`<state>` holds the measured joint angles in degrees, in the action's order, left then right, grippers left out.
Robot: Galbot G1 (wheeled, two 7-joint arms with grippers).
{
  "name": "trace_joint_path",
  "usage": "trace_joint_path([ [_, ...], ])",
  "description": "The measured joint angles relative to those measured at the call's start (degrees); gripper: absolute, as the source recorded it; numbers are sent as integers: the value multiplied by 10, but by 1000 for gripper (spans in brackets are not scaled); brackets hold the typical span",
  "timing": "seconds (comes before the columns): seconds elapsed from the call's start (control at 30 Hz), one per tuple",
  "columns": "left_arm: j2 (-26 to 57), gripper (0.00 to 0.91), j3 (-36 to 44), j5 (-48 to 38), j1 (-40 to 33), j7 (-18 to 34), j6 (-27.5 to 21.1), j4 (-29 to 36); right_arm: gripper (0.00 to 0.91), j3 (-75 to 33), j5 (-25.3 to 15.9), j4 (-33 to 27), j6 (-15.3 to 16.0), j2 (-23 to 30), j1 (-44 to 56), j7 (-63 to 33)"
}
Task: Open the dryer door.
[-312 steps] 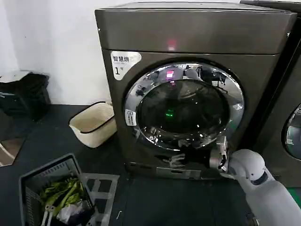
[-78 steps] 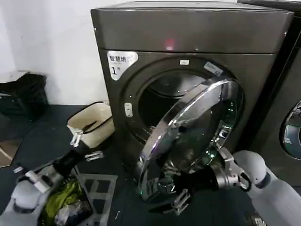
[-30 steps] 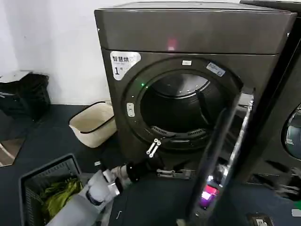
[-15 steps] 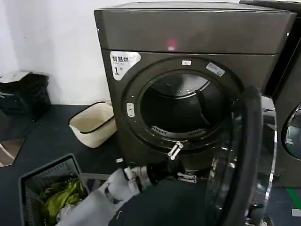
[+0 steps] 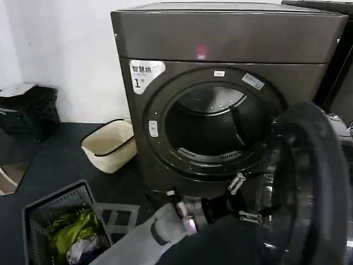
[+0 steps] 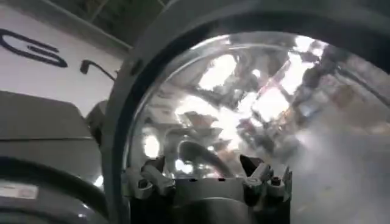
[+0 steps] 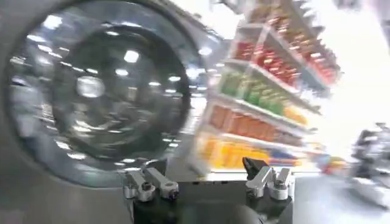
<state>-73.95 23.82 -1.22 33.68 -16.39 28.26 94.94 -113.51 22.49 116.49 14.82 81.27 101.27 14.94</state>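
Door [image 5: 309,182], round, dark grey inner side with tinted glass, swung wide to right of boxy bronze-grey dryer [image 5: 220,66]; drum mouth unobstructed. Left gripper [image 5: 242,199], fingers spread, empty, at door's inner edge. Right gripper [image 7: 207,182] fingers spread, empty.

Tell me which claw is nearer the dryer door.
Left. The left claw, open, sits right against the inner side of the swung-open dryer door, below the dryer's drum opening. The right claw, also open, faces a neighbouring machine's round door and store shelves.

Cream basket [image 5: 108,144], grey crate [image 5: 63,222] of greens [image 5: 70,227]
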Motion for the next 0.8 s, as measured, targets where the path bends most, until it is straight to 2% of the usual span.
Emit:
trace_joint_path([
  [0.13, -21, 907, 18, 5, -11, 0, -7, -19, 907, -17, -19, -7, -22, 28, -2, -49],
  [0.27, -45, 907, 31, 6, -26, 0, -16, -40, 907, -39, -19, -5, -31, 46, -1, -73],
  [0.63, -118, 907, 51, 24, -80, -2, -60, -123, 907, -94, -1, 23, -28, 79, 9, -76],
  [0.8, -126, 907, 76, 29, -128, -3, -74, -152, 907, -113, 8, 32, -26, 83, 13, -75],
])
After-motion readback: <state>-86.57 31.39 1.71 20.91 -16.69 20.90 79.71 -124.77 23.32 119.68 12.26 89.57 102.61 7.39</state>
